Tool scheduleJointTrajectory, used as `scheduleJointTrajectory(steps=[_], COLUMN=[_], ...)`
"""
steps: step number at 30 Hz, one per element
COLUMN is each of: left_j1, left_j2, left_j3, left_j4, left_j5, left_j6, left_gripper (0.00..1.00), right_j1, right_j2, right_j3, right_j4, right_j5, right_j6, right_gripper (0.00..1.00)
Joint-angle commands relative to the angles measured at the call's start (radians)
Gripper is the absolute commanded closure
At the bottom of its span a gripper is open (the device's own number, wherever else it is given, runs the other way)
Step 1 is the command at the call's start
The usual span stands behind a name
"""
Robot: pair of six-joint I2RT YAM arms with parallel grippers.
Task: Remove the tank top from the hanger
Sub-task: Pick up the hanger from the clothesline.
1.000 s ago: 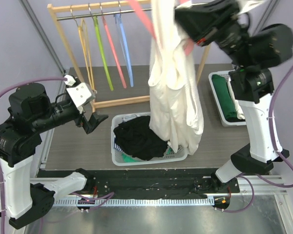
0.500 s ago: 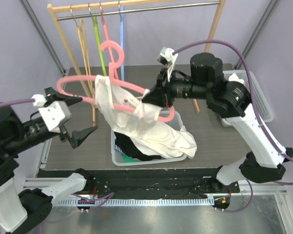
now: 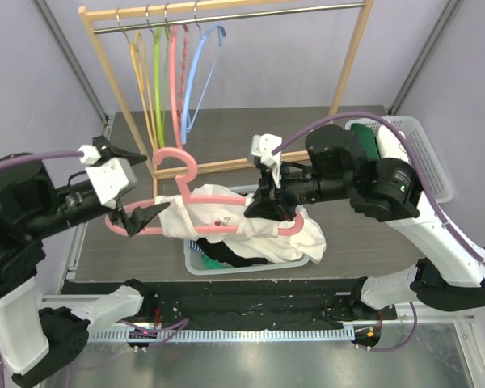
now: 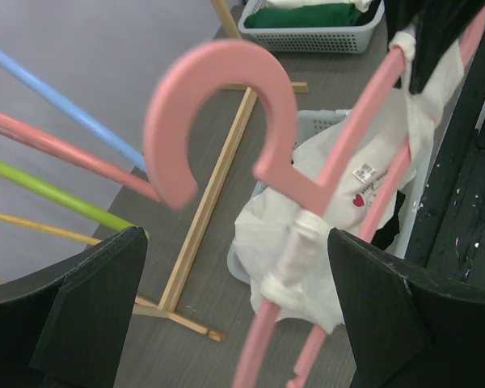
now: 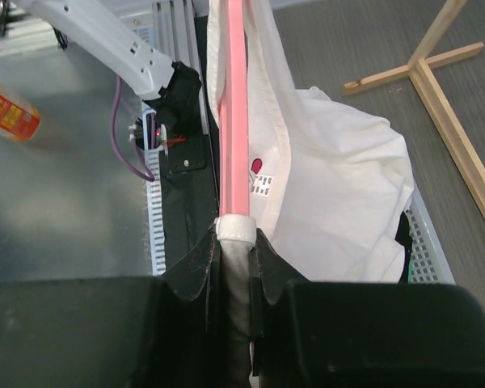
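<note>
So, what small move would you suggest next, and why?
I'd probably advance the open left gripper onto the strap of the tank top and close: the right gripper holds the hanger, and the strap wraps it just ahead of the left jaws.

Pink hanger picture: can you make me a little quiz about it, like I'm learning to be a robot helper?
1. True or false: the white tank top is completely off the pink hanger.
2. Which gripper is shut on the pink hanger? A left, B right, C both.
3. Fill in: the tank top droops over a white laundry ____ that holds black clothes.

Key
1. False: it is draped on the hanger.
2. B: the right gripper clamps one end; the left gripper is open.
3. basket.
</note>
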Motion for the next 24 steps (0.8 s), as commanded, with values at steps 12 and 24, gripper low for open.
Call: scheduleJointTrajectory(steps=[12,24], left_j1=[0.006,0.006], left_j2=[0.063,0.079], left_j3=[0.007,-0.048], left_j4=[-0.235,-0.359], left_j5=[0.155,0.177], left_j6=[0.145,0.236], left_gripper=[0.00,0.09], right_j1=[0.060,0.060], right_j2=[-0.033,-0.050], right_j3=[0.056,0.061], right_j4=[-0.018,-0.007], right_j5=[0.123,0.086], right_j6=[-0.119,-0.128], right_gripper=[0.99,0.99])
